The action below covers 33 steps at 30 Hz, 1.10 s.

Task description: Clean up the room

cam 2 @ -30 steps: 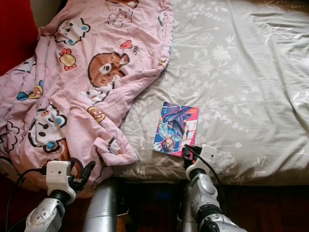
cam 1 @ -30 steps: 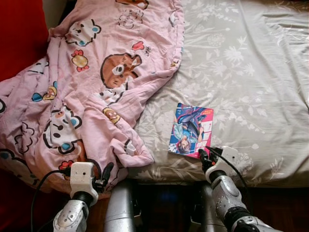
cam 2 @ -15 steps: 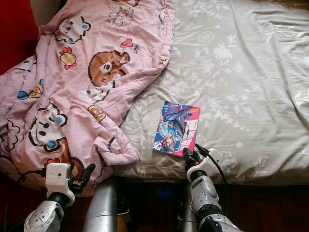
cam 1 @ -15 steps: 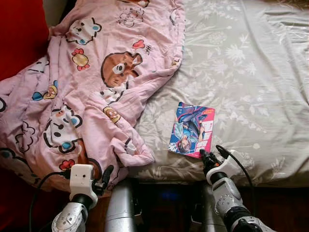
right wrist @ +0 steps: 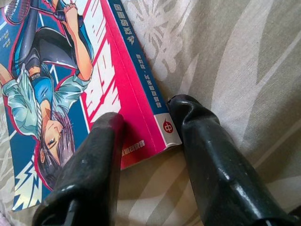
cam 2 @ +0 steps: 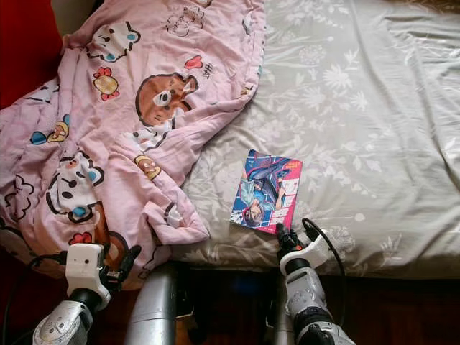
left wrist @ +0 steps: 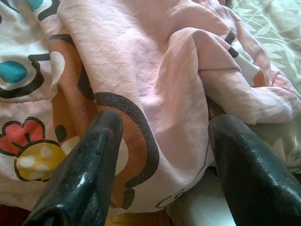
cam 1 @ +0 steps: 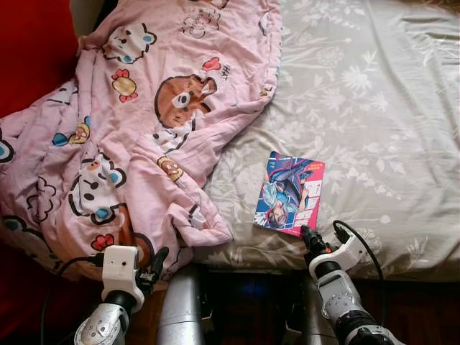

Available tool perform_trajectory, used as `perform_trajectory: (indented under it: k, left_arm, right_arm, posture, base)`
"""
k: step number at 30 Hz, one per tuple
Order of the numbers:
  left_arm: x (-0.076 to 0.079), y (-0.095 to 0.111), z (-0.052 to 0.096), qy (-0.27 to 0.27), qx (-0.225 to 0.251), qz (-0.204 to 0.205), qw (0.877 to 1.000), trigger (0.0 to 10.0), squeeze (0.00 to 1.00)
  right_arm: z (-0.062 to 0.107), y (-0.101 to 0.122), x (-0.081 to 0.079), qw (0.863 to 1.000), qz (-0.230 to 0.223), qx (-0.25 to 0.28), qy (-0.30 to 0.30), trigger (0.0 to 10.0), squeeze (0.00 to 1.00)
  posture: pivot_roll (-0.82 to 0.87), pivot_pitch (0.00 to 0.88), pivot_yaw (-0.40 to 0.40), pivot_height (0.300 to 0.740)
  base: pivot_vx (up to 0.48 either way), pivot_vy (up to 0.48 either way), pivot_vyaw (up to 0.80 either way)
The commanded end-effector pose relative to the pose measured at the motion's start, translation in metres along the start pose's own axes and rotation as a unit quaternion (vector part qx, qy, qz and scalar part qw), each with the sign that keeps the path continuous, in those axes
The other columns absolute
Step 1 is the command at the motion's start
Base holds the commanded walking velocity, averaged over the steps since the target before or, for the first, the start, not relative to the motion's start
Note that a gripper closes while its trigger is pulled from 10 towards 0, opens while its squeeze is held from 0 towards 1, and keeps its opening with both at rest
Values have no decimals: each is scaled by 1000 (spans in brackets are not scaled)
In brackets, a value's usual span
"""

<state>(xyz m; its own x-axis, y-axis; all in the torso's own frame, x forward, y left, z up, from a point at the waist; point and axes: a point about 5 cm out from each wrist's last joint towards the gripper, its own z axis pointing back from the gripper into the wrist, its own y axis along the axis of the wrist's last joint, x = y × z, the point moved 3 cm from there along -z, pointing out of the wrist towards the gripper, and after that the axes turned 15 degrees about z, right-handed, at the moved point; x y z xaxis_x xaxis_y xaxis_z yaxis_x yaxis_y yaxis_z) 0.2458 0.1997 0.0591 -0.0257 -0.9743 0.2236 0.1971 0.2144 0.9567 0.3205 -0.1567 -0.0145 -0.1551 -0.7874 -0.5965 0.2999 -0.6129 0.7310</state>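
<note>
A manga book point(cam 1: 290, 194) with a blue and pink cover lies flat on the grey floral bedsheet point(cam 1: 374, 108), near the bed's front edge. My right gripper point(cam 1: 310, 236) is at the book's near corner. In the right wrist view it stands open: one finger point(right wrist: 89, 165) rests over the book point(right wrist: 56, 80) cover, and the other finger point(right wrist: 211, 155) is on the sheet beside the spine. A rumpled pink cartoon blanket point(cam 1: 129, 129) covers the bed's left half. My left gripper point(cam 1: 157, 260) is open, just above the blanket's point(left wrist: 141, 56) near edge, holding nothing.
A red surface point(cam 1: 29, 50) stands at the far left behind the blanket. The bed's front edge point(cam 1: 402, 269) drops to dark floor, where my two silver arms rise. The right half of the sheet is flat with a few creases.
The whole view has shifted slightly. My right wrist has turned and its fingers have come in around the book's near corner. The left arm has shifted a little at the same height.
</note>
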Motion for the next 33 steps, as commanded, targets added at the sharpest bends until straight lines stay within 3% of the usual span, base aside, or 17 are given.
perform_trajectory:
  k: [1,10,17,26,27,28,29,33]
  left_arm:
    - [-5,-10,8,9,-27,-6,1000,10000,0]
    - [-4,-12,15,10,-35,-13,999,10000,0]
    - [-4,-12,19,10,-38,-15,999,10000,0]
    - [-3,-15,23,10,-47,-15,999,10000,0]
    - [-3,-15,24,10,-48,-15,999,10000,0]
    - [-3,-15,24,9,-49,-16,999,10000,0]
    - [-3,-16,24,8,-50,-17,999,10000,0]
    - [-2,-16,24,7,-52,-20,998,10000,0]
  right_arm:
    - [18,-48,8,996,-38,-84,-21,10000,0]
    - [14,-44,1,996,-60,-72,-5,10000,0]
    - [15,-41,5,989,-140,-52,-18,10000,0]
    - [16,-44,6,990,-128,-57,-15,10000,0]
    - [17,-45,5,990,-128,-59,-10,9216,0]
    - [17,-46,4,990,-129,-61,-7,3137,0]
    - [18,-48,3,990,-128,-63,-3,0,0]
    - [20,-52,1,990,-127,-68,5,0,0]
  posture:
    - [166,402,94,620]
    - [173,419,95,620]
    - [189,431,99,620]
    - [186,441,102,620]
    - [185,442,102,620]
    - [185,442,102,620]
    - [185,442,102,620]
    - [186,443,103,620]
  base:
    - [0,0,0]
    - [0,0,0]
    - [0,0,0]
    - [0,0,0]
    - [0,0,0]
    - [0,0,0]
    - [0,0,0]
    - [0,0,0]
